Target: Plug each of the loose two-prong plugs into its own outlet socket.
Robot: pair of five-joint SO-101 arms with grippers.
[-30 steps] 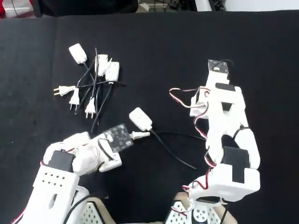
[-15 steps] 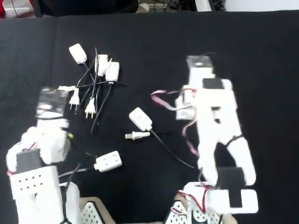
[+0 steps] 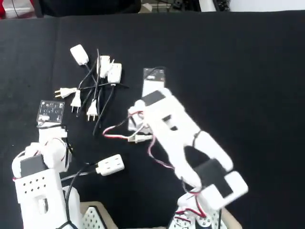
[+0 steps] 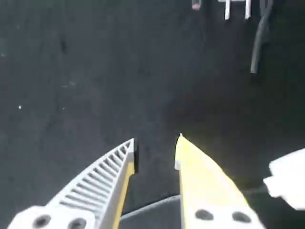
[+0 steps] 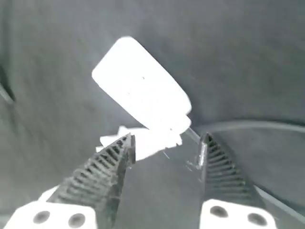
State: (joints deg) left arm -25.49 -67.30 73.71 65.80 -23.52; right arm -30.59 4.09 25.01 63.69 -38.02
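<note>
A tangle of two-prong plugs (image 3: 76, 98) and white outlet sockets (image 3: 108, 70) on black cords lies at the far left of the black table. One three-slot socket (image 3: 110, 164) lies alone near the front, beside my left arm (image 3: 40, 157). My left gripper (image 4: 156, 145) is open over bare cloth, with plug prongs (image 4: 237, 7) farther ahead. My right gripper (image 5: 164, 143) is open just above a white plug (image 5: 143, 140), and a white socket block (image 5: 140, 90) lies just beyond it. In the high view the right arm (image 3: 176, 129) covers most of that pair.
The table's right half is bare black cloth (image 3: 248, 71). A black cord (image 5: 248, 126) runs off from the middle socket. Both arm bases stand at the front edge.
The left arm has swung left away from the three-slot socket, which now lies alone. The right arm has swung left from the table's middle-right to over the middle socket and plug.
</note>
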